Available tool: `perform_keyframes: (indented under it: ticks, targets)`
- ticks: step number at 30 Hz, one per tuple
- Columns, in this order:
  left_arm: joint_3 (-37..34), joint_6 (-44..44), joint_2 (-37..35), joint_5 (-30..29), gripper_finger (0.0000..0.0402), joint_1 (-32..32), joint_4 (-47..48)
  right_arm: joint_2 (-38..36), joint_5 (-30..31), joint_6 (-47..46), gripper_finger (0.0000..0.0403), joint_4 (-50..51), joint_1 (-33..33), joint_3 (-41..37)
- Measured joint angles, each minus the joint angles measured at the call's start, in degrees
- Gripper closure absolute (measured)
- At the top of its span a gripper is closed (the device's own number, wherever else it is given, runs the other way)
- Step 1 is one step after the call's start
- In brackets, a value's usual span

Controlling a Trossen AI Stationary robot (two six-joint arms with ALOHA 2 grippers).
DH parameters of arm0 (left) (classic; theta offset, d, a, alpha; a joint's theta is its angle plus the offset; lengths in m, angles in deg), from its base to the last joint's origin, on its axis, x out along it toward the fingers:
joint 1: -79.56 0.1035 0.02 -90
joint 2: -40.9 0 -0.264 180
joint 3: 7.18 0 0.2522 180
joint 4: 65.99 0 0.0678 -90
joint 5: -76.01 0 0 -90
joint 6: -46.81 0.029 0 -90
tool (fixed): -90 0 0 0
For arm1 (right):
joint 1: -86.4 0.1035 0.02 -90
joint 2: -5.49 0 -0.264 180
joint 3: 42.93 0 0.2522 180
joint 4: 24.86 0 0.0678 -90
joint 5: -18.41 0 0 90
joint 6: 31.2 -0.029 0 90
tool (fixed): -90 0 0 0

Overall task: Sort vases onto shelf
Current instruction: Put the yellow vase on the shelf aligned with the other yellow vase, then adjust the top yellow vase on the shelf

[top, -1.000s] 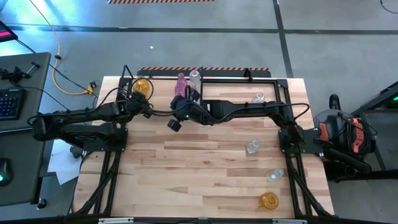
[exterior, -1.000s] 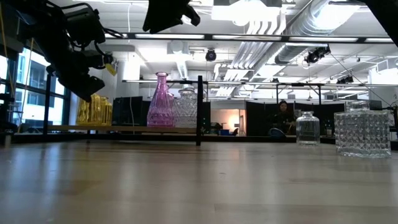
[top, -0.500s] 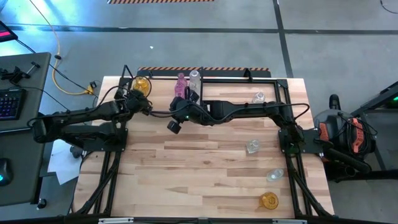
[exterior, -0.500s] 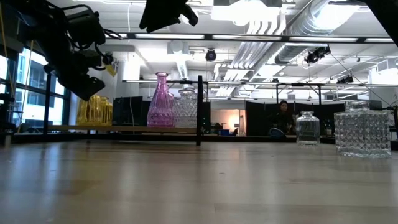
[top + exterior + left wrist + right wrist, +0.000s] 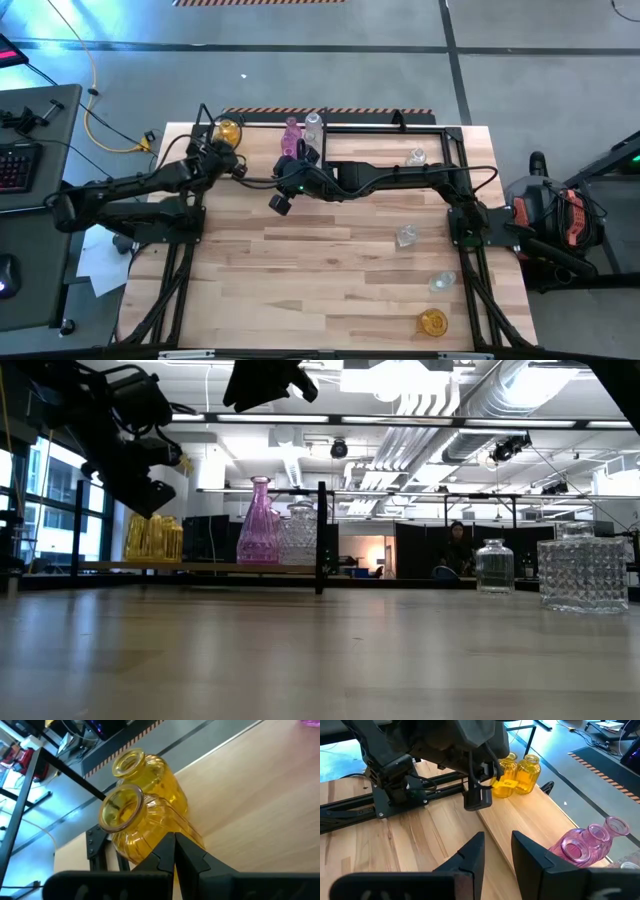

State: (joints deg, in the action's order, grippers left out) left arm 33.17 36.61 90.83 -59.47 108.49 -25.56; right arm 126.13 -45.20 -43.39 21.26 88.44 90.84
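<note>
Apparently empty, the left tool [image 5: 174, 851] sits pressed together just short of two amber vases [image 5: 145, 815].

1. Three amber vases [image 5: 228, 131] are counted: two together at the far left end of the shelf, and one [image 5: 432, 322] on the table at the near right.
2. Three pink vases [image 5: 590, 845] are counted side by side on the shelf in the right wrist view; only one [image 5: 258, 520] is told apart in the low view.
3. Five clear vases [image 5: 313, 124] are counted: two beside the pink ones, one [image 5: 417, 156] in the shelf's right part, and two [image 5: 405, 236] on the table to the right.
4. One shelf [image 5: 370, 140] is seen.
5. Two dark arms [image 5: 130, 190] are seen.
6. One person [image 5: 455, 545] is seen far behind.
</note>
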Motion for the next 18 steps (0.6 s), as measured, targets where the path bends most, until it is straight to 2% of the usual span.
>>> perform_keyframes:
  ticks: [12, 18]
  targets:
    - [0.0, 2.3, -0.8, 3.3, 0.0401, 1.8, -0.1, 0.0, 0.0, -0.7, 0.0327, 0.0, 0.0, 0.0]
    - [4.9, 4.5, -4.3, 4.0, 0.0401, -0.7, 1.1, 0.0, -0.5, -1.1, 0.0327, 0.0, 0.0, 0.0]
